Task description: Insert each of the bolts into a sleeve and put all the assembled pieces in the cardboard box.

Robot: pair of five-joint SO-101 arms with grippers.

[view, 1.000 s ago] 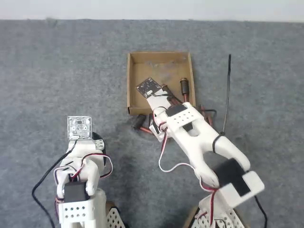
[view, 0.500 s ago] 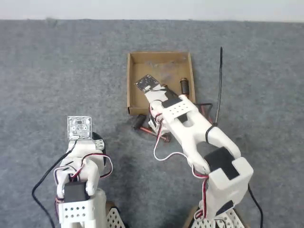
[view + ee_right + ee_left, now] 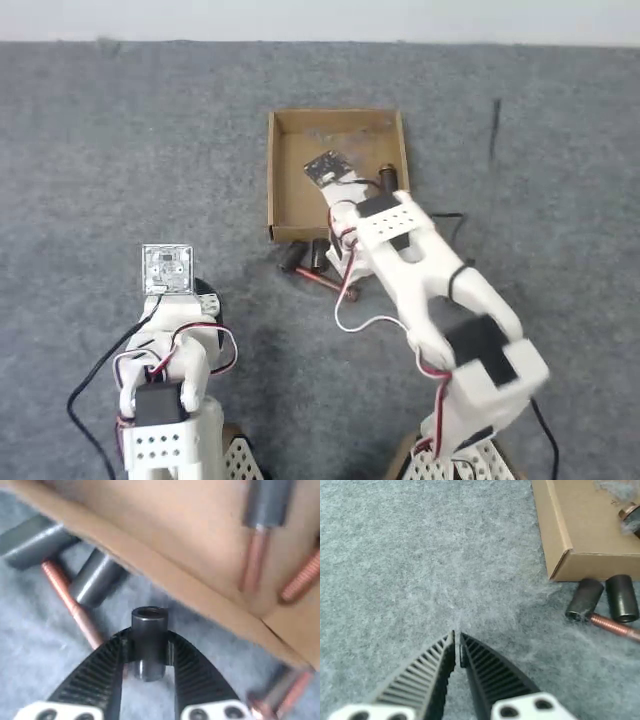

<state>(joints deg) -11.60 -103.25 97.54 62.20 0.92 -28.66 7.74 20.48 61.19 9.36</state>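
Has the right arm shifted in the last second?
Yes. In the high view the right arm has swung its camera board toward the right wall of the cardboard box; its pincer holds a sleeve.

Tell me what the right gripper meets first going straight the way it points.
Either the carpet under it or the near wall of the brown cardboard box; the right gripper, shut on a dark cylindrical metal sleeve, points nearly straight down and might clear the wall, height unclear.

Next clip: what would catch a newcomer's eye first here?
The right hand clamps a dark sleeve just outside the near wall of the cardboard box. Two loose sleeves and a copper bolt lie on the carpet beside it; the left hand rests shut, farther off.
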